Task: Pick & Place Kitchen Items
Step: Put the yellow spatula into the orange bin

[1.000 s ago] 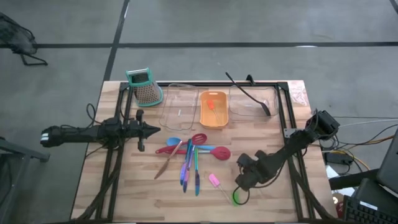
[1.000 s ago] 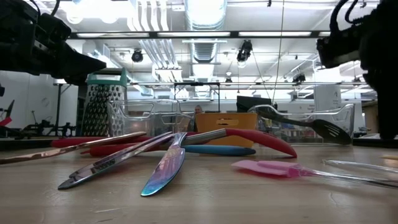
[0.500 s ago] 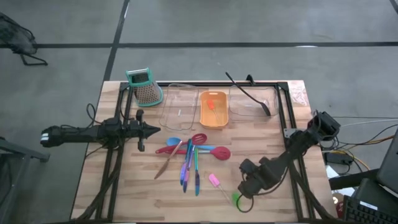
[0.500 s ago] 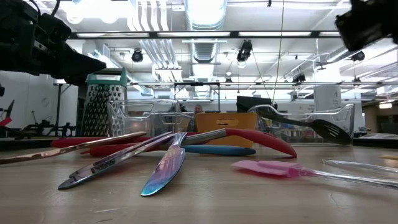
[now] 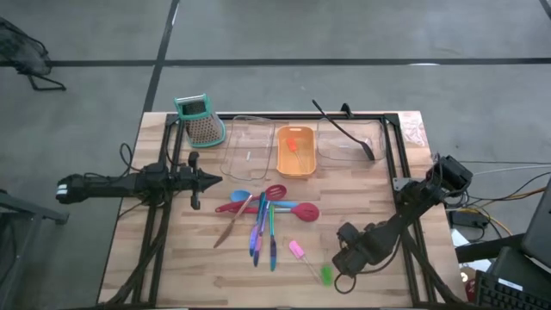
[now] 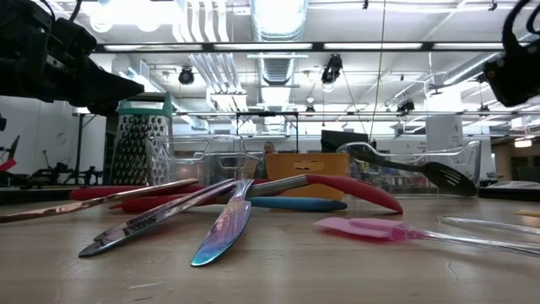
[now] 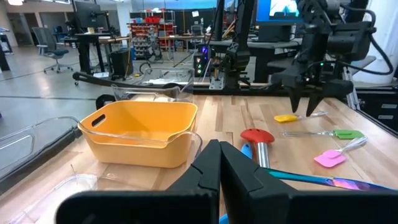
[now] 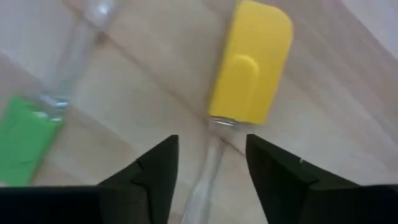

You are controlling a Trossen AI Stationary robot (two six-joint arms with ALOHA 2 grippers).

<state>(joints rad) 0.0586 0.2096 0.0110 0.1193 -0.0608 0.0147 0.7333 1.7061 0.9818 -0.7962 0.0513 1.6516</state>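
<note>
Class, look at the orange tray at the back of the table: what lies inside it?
Inside the orange tray the high view shows one small red-orange piece. The low view and the left wrist view show only the tray's wall.

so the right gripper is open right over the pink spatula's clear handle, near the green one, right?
Not pink: the spatula under the open right gripper is yellow, as the right wrist view shows. Its clear handle runs between the fingers, with the green spatula nearby.

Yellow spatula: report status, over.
Right pincer open, poised over yellow spatula, straddling its clear handle. Left pincer shut, waiting mid-table. Green spatula lies alongside.
</note>
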